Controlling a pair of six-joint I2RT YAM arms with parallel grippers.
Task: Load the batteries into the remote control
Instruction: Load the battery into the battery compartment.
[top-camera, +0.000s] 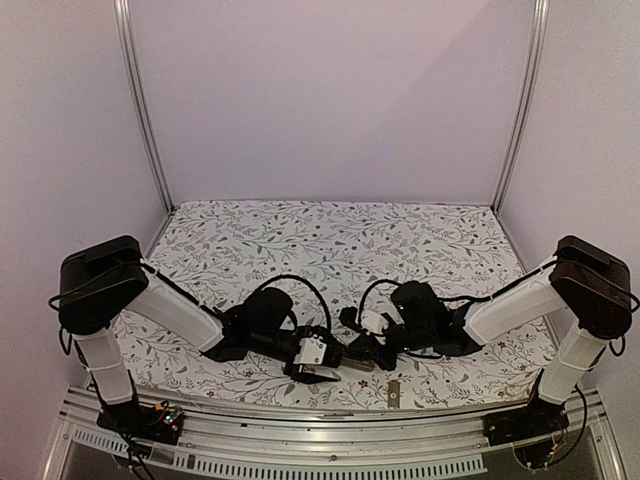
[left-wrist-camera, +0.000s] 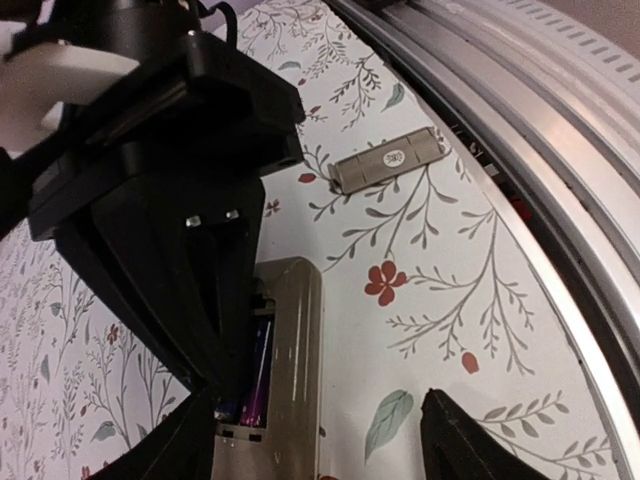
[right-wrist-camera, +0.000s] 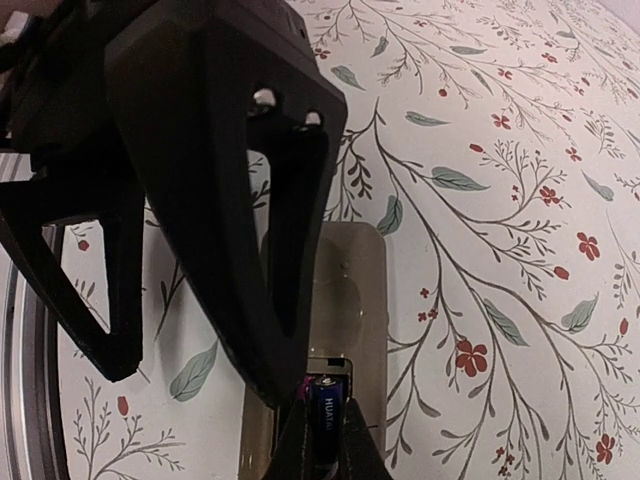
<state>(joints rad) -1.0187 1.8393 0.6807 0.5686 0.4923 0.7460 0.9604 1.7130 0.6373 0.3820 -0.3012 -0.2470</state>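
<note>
The floral table (top-camera: 330, 235) carries everything, and the left arm (top-camera: 175, 310) and right arm (top-camera: 510, 305) reach in low to meet near its front edge. There the remote control (left-wrist-camera: 295, 340) lies face down, its grey-beige back up and the battery bay exposed, which suits loading from above. A flat grey cover (left-wrist-camera: 388, 160) rests well apart from it, close to the metal rail, probably so the bay stays clear.

The batteries (left-wrist-camera: 258, 365) lie inside the bay, dark with a purplish sheen. There seem to be two, side by side, though the second is partly hidden.

The left tool (left-wrist-camera: 330, 445) stands wide, clamping nothing. One finger is just beside the remote's long edge and the other well apart, seemingly to keep the handset from sliding. I cannot tell whether the near finger touches it.

The right tool (right-wrist-camera: 322, 455) is closed to a narrow point and angled down into the bay. Its tips grip a battery between them, apparently to seat it.
</note>
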